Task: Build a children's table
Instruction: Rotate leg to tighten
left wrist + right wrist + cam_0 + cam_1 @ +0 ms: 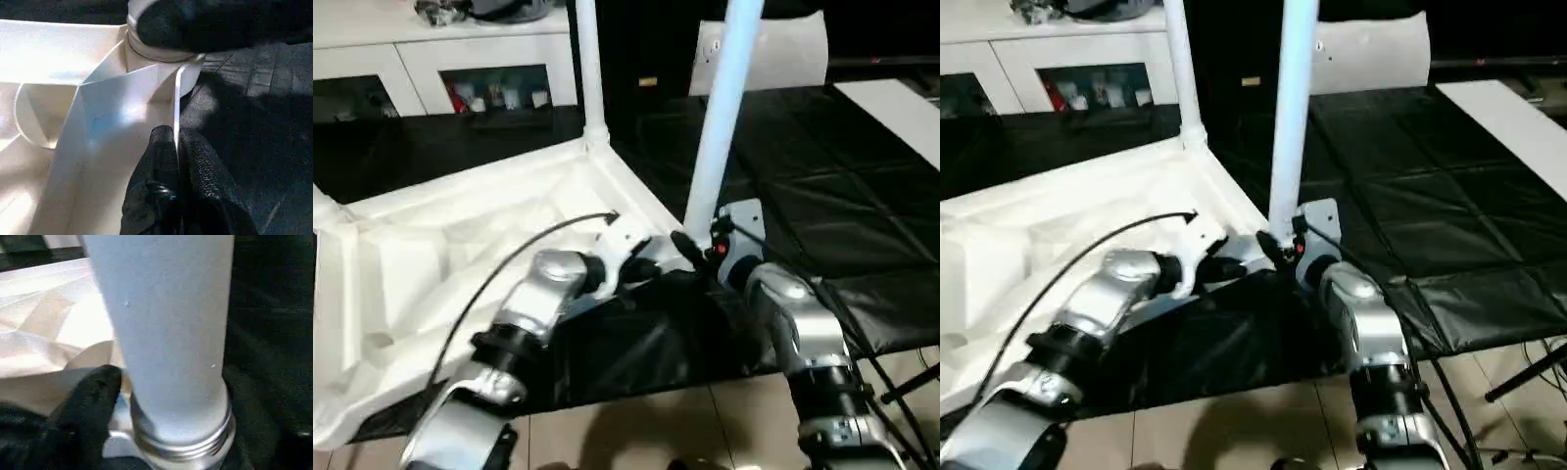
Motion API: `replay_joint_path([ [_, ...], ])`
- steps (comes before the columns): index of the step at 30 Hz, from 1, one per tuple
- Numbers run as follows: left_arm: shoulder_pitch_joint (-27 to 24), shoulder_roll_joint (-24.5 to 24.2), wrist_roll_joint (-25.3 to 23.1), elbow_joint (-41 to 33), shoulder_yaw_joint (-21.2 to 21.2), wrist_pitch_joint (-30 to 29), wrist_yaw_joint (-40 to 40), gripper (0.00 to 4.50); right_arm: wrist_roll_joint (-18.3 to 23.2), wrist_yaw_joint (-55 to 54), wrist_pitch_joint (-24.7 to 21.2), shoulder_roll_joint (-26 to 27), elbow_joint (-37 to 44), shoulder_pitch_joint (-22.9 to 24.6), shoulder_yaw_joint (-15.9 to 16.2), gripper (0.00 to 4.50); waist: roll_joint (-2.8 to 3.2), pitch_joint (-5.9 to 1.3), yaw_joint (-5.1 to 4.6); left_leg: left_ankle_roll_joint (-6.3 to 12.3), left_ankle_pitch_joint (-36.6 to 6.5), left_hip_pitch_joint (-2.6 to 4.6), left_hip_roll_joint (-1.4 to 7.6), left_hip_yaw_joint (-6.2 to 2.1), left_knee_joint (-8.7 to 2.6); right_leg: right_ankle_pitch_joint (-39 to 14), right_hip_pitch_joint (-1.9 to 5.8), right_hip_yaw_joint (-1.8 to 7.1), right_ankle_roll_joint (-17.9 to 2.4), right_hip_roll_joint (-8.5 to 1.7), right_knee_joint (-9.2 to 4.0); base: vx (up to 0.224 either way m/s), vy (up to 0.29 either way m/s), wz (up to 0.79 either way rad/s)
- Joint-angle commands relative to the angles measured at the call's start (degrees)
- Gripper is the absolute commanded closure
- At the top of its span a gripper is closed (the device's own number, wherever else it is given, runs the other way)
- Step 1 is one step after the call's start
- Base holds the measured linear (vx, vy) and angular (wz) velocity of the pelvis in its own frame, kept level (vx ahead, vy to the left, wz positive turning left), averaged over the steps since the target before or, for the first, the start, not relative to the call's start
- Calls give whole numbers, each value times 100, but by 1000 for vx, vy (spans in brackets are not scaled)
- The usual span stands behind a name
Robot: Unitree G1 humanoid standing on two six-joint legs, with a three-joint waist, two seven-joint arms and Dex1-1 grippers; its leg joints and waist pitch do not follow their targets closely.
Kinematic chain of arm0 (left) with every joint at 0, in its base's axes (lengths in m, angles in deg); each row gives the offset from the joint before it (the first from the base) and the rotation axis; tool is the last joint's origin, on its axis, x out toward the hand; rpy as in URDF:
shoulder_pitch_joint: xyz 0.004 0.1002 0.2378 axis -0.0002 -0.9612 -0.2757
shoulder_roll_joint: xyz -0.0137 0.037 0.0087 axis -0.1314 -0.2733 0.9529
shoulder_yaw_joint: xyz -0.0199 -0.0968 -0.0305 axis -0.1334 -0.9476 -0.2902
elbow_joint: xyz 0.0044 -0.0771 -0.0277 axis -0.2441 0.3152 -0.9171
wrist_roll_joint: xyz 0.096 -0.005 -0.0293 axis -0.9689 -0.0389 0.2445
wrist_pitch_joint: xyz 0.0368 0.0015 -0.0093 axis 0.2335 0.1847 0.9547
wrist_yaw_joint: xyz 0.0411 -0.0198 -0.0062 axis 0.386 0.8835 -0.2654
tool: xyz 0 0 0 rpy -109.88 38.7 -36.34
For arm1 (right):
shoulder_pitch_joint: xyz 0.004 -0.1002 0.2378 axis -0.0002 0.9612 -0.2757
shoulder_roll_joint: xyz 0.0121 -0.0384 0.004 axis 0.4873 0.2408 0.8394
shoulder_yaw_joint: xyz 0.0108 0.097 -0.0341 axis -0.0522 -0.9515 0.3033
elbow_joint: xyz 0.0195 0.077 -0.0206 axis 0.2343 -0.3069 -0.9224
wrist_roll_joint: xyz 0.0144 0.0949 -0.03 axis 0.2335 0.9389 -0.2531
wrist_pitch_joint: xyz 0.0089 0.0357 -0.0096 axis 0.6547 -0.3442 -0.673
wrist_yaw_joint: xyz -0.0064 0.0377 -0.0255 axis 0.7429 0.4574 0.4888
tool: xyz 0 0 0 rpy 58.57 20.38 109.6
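Note:
The white table top [460,245] lies upside down on a black mat, ribbed underside up. One white leg [588,69] stands upright in its far corner socket. A second leg [722,117] stands upright at the near right corner, its threaded base [181,440] at the socket [161,56]. My right gripper [703,247] is around this leg just above the base, with one black finger [90,399] against its side. My left gripper [176,142] is shut on the thin rim wall [177,98] of the table top, right beside that corner.
A white cabinet with glass doors [431,69] stands at the back left. A flat white board [896,108] lies at the far right on the black mat [842,225]. Tiled floor [685,431] runs along the near edge, and black stand legs [906,377] stick out at the lower right.

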Motion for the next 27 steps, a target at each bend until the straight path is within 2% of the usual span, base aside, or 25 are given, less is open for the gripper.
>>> replay_joint_path([
  [1, 9, -78, 207, -142, -14, 356, -190, 450, 261, 666, 15, 53, 232, 168, 548, 47, -122, -373, 52, 833, 12, -37, 342, -157, -295, -1165, 417, 476, -486, -606, -395, 0, 0, 0],
  [2, -57, -258, 223, -172, 49, 519, -493, 450, 262, 885, 137, -148, 316, 254, 562, 38, -103, -355, 46, 813, -44, -51, 350, -164, -305, -1289, 405, 468, -414, -588, -403, 0, 0, 0],
  [3, -105, -419, 201, -185, 125, 629, -718, 450, 263, 1086, 239, -312, 370, 315, 571, 34, -99, -346, 54, 785, -166, -25, 365, -171, -315, -1465, 392, 458, -307, -571, -439, 0, 0, 0],
  [4, -136, -527, 183, -193, 178, 707, -867, 450, 263, 1223, 307, -421, 405, 356, 576, 27, -97, -342, 59, 766, -233, -22, 371, -175, -316, -1530, 393, 464, -276, -581, -438, 0, 0, 0],
  [6, -238, -804, 235, -167, 321, 1239, -1494, 450, 259, 1642, 570, -728, 441, 416, 578, 5, -79, -325, 50, 689, -421, -13, 388, -186, -334, -1764, 381, 456, -201, -576, -478, 0, 0, 0],
  [7, -253, -860, 249, -163, 333, 1230, -1596, 450, 255, 1796, 691, -819, 451, 429, 599, 5, -71, -325, 46, 632, -509, -2, 398, -183, -341, -1818, 374, 461, -203, -580, -477, 0, 0, 0],
  [9, -284, -1089, 236, -128, 465, 1412, -2031, 450, 319, 2170, 793, -1045, 462, 431, 548, 5, -70, -318, 55, 606, -575, 15, 418, -186, -352, -1792, 356, 468, -271, -574, -472, 0, 0, 0],
  [11, -262, -1145, 377, -62, 412, 1429, -2332, 450, 366, 2561, 880, -1294, 438, 417, 580, 5, -59, -334, 112, 555, -569, 46, 454, -182, -351, -1683, 350, 488, -376, -587, -439, 0, 0, 0],
  [12, -252, -1156, 389, -47, 413, 1455, -2379, 450, 375, 2629, 879, -1338, 426, 408, 585, 5, -81, -345, 151, 552, -500, 50, 468, -185, -355, -1501, 352, 497, -464, -589, -393, 0, 0, 0],
  [13, -215, -1214, 431, -1, 444, 1519, -2571, 450, 414, 2794, 861, -1448, 397, 384, 612, 5, -72, -347, 175, 551, -478, 56, 476, -187, -356, -1441, 350, 504, -493, -598, -389, 0, 0, 0],
  [14, -195, -1241, 444, 26, 461, 1548, -2658, 450, 432, 2883, 833, -1502, 382, 369, 632, 5, -101, -367, 207, 567, -431, 49, 471, -182, -350, -1320, 368, 504, -553, -607, -355, 0, 0, 0],
  [16, -111, -1377, 559, 103, 554, 1646, -3151, 450, 519, 3408, 836, -1747, 329, 293, 812, 5, -97, -374, 247, 591, -380, 46, 472, -171, -343, -1207, 372, 505, -596, -609, -335, 0, 0, 0],
  [17, -85, -1417, 579, 120, 595, 1691, -3302, 450, 548, 3594, 850, -1809, 304, 262, 863, 5, -124, -381, 269, 613, -352, 39, 475, -165, -337, -1147, 378, 506, -617, -613, -318, 0, 0, 0],
  [18, -69, -1439, 587, 130, 621, 1719, -3389, 450, 566, 3706, 855, -1844, 287, 243, 892, 5, -121, -378, 291, 618, -357, 36, 465, -153, -330, -1167, 372, 509, -628, -614, -318, 0, 0, 0],
  [20, -9, -1489, 578, 176, 722, 1813, -3639, 450, 549, 4139, 1105, -1980, 204, 193, 1030, 5, -157, -383, 336, 590, -395, 41, 456, -143, -329, -1372, 374, 508, -578, -627, -342, 0, 0, 0],
  [23, 38, -1513, 574, 190, 782, 1885, -3878, 450, 607, 4535, 1233, -2050, 141, 155, 1122, 32, -137, -378, 404, 524, -446, 68, 475, -145, -339, -1633, 353, 504, -482, -619, -373, 0, 0, 0],
  [25, 71, -1518, 576, 198, 808, 1897, -3967, 450, 634, 4640, 1291, -2043, 105, 116, 1151, 43, -128, -388, 439, 497, -422, 79, 507, -158, -344, -1531, 342, 510, -510, -620, -355, 0, 0, 0],
  [27, 119, -1522, 567, 249, 851, 1990, -4044, 450, 737, 4781, 1217, -2035, 114, 65, 1203, 65, -139, -392, 464, 494, -411, 73, 498, -156, -341, -1417, 352, 511, -567, -623, -343, 0, 0, 0],
])
